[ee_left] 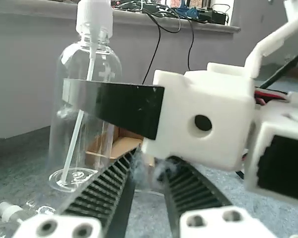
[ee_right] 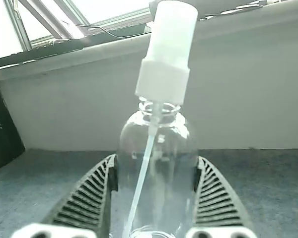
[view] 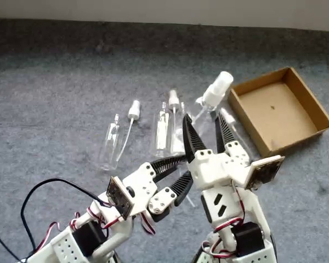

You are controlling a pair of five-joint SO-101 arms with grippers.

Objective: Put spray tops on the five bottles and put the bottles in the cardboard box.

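Grey tabletop [view: 55, 98]. Open box [view: 277, 109] sits flat on its right side. My right pincer [view: 202, 116] is clamped on a clear bottle [ee_right: 159, 144], upright, just left of the box. A spray top [ee_right: 166, 54] sits tilted on its neck, tube down inside. My left pincer [ee_left: 150, 157] is just beside the right one, fingers slightly apart, gripping nothing. Flat bottle [view: 109, 145] lies further left, second flat bottle [view: 163, 131] nearer the pincers. Loose top [view: 133, 109] and second loose top [view: 174, 98] lie by them.
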